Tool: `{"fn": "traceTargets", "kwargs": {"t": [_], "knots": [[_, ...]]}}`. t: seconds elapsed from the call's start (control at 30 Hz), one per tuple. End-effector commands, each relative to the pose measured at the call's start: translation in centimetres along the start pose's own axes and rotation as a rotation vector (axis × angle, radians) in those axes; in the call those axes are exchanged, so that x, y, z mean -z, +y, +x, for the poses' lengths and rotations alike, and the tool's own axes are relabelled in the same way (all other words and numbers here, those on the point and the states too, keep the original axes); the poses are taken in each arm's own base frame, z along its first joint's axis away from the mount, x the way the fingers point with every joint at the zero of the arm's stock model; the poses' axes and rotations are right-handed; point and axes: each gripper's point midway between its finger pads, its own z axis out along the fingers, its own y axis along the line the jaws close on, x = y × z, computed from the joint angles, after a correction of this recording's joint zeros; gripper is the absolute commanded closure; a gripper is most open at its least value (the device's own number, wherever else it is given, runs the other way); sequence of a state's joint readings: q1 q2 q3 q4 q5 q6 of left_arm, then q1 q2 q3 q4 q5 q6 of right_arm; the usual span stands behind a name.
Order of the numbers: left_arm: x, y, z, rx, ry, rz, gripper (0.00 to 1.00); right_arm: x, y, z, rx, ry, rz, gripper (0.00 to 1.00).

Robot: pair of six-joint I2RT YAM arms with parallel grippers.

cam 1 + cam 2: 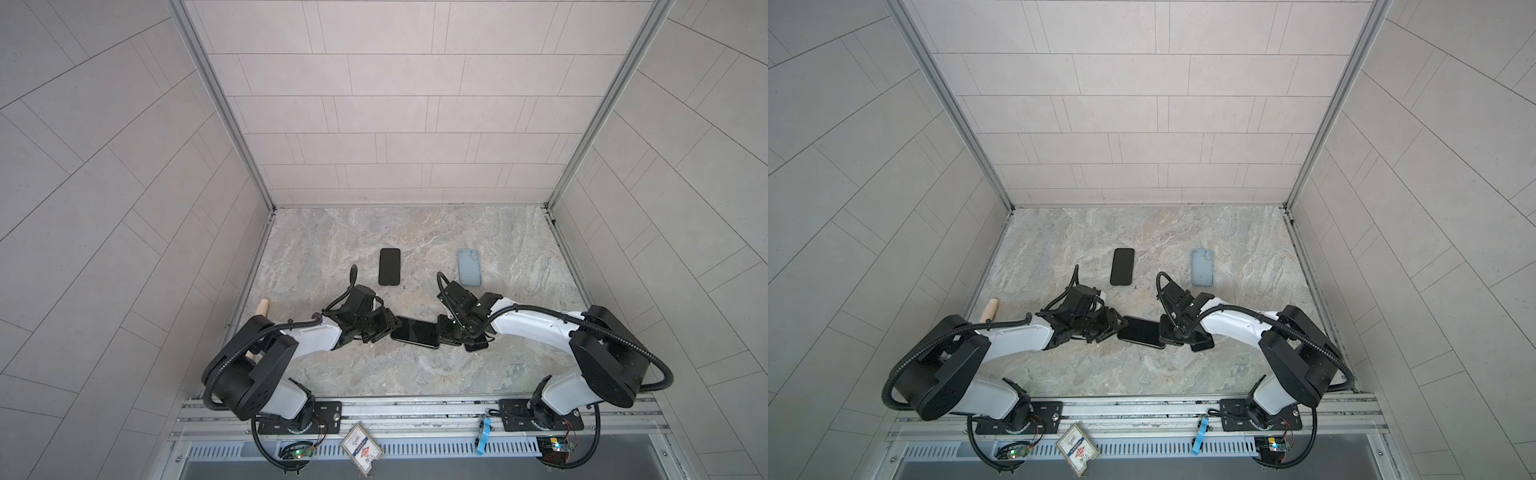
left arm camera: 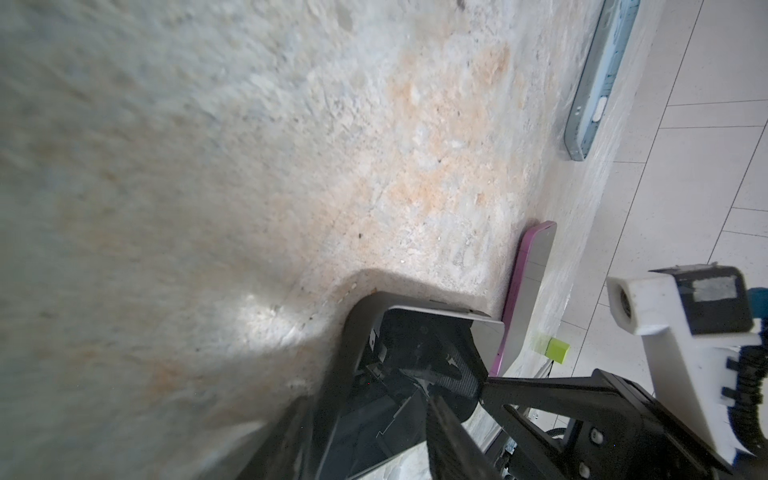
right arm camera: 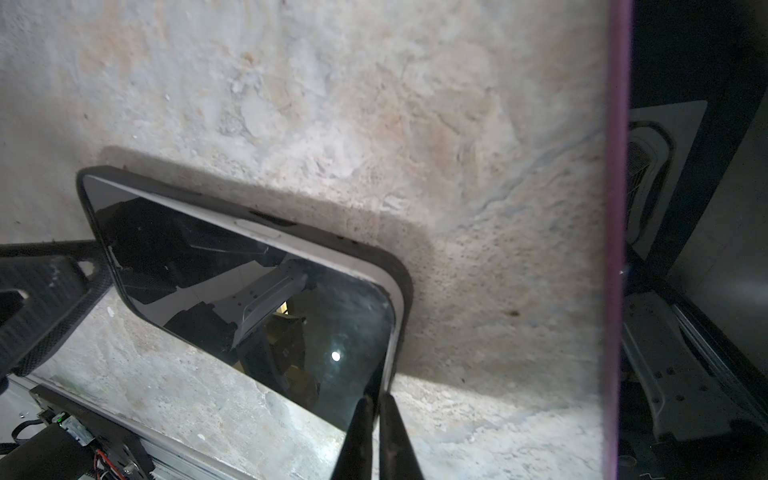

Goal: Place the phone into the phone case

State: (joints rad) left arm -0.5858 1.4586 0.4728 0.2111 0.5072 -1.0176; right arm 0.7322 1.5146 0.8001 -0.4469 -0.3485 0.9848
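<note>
A phone (image 1: pixel 415 332) (image 1: pixel 1140 331) lies screen up in a black phone case (image 3: pixel 332 245) at the front middle of the marble table (image 1: pixel 374 374). Its silver side shows above the case's rim along one long side. My left gripper (image 1: pixel 384 329) (image 2: pixel 370 449) is at the left end, its jaws open on either side of the cased phone's end edge. My right gripper (image 1: pixel 444 332) (image 3: pixel 376 405) is at the right end. Its fingers stand almost together and pinch the case's rim at a corner.
A second black phone (image 1: pixel 389 266) and a light blue case (image 1: pixel 469 267) (image 2: pixel 602 79) lie farther back. A pink-edged phone (image 1: pixel 476 345) (image 2: pixel 528 282) lies partly under my right gripper. A wooden handle (image 1: pixel 262 308) leans at the left wall. A metal rail (image 1: pixel 415 409) runs along the front.
</note>
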Motion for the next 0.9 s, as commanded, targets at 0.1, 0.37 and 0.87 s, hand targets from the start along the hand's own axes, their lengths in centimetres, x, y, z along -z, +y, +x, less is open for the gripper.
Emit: {"fn": "traceTargets", "kwargs": {"t": [0.1,0.37,0.87], "knots": [[-0.4,1.1,1.1,0.020,0.029,-0.029,0.49,0.2,0.3,-0.1,0.035,-0.015,0.013,0.91],[-0.4,1.1,1.1,0.020,0.031,-0.031,0.49,1.5,0.3,-0.3,0.047,-0.039,0.023,0.90],[-0.5,1.2,1.1,0.019,0.034,-0.034,0.50,0.5,-0.3,0.7,0.034,-0.008,0.027,0.82]]}}
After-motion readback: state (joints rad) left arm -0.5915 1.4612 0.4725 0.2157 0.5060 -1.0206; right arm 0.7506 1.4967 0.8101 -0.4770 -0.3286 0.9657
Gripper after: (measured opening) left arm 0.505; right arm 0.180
